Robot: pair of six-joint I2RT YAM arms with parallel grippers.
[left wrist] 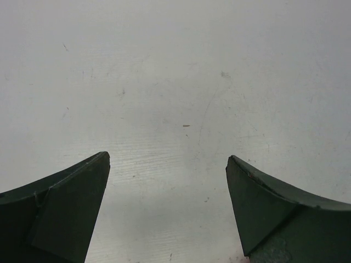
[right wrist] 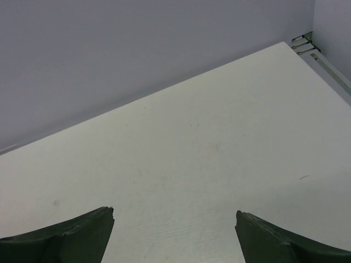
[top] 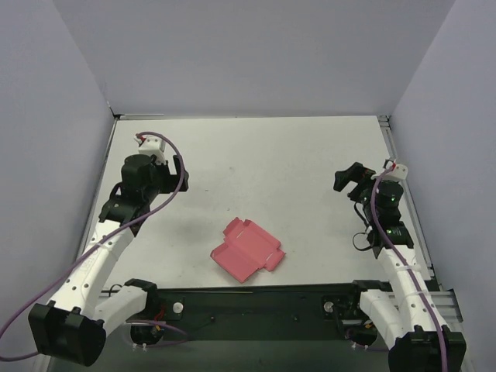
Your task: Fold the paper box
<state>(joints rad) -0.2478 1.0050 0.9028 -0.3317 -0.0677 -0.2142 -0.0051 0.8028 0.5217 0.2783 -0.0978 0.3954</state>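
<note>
While both arms hang over the table [top: 271, 155], the paper box [top: 248, 249] lies untouched between them.
Left gripper [left wrist: 167, 161] has its jaws spread wide with nothing in them; right gripper [right wrist: 174, 213] is the same, spread and empty. Pink box sits on the table well apart from both grippers, back toward the arm bases, inboard of each.

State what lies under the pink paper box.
The paper box rests on the white table. Tabletop shows beside it; whatever is directly beneath the card is covered and cannot be seen.
</note>
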